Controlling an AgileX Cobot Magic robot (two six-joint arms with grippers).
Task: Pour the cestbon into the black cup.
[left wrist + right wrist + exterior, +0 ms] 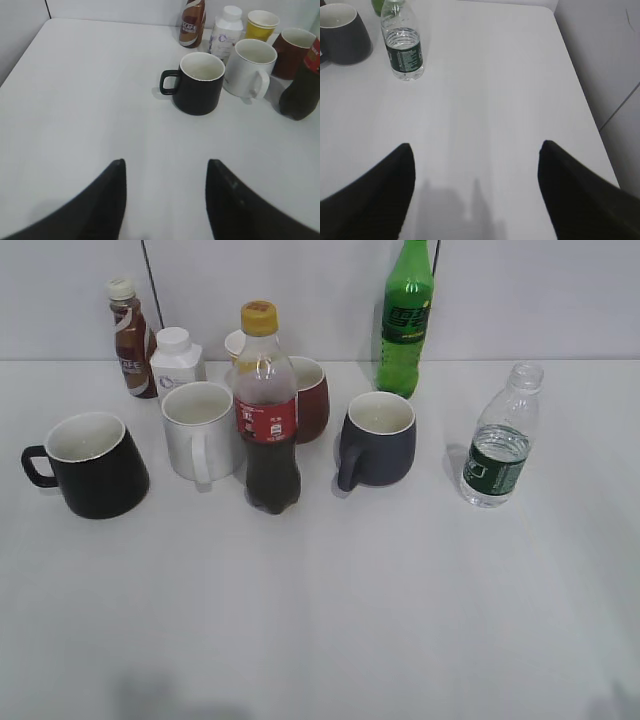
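Observation:
The cestbon (498, 440), a small clear uncapped bottle with a dark green label, stands upright at the right of the table; it also shows in the right wrist view (404, 47). The black cup (92, 466), with white inside and its handle to the left, stands at the far left; it also shows in the left wrist view (199, 82). My left gripper (165, 172) is open and empty, well short of the black cup. My right gripper (476, 155) is open and empty, near the table's front, to the right of and short of the cestbon. Neither gripper shows in the exterior view.
Between the two stand a white mug (200, 430), a cola bottle with a red label (268, 410), a dark red mug (308, 395) and a blue-grey mug (377, 440). Behind are a green soda bottle (405, 320), a coffee bottle (130, 340) and a white jar (176, 358).

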